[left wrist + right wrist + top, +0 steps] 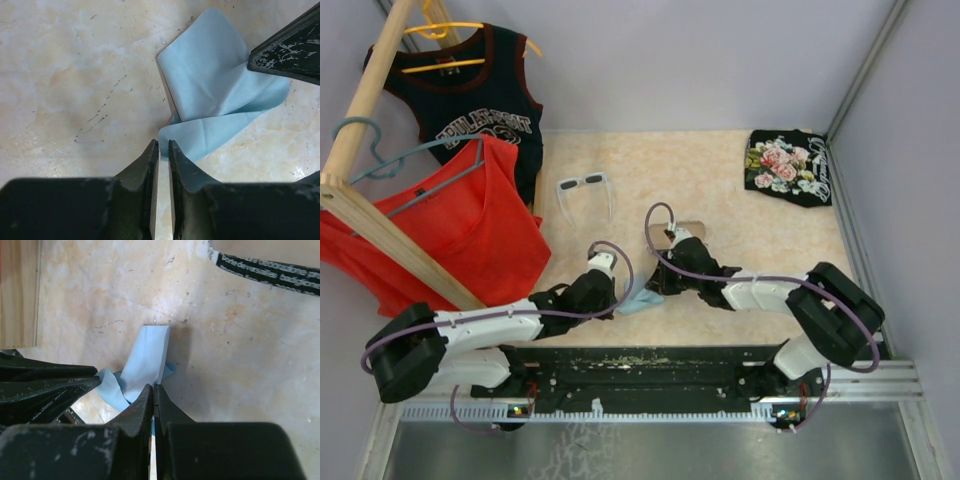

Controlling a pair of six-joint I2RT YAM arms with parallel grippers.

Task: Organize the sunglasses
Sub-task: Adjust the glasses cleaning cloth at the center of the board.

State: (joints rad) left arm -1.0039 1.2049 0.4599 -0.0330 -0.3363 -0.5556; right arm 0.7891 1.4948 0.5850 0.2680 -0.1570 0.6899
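While sunglasses (584, 183) lie apart | right end effector (152, 387) clamps cloth (148, 350) | left end effector (163, 143) unclear

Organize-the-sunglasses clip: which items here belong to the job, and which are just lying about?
Job: sunglasses; blue cloth, pinched by the right pincer.
Lying about: black jersey; red top; floral pouch.

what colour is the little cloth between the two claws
Light blue, plain with no print. The cloth shows best in the left wrist view.
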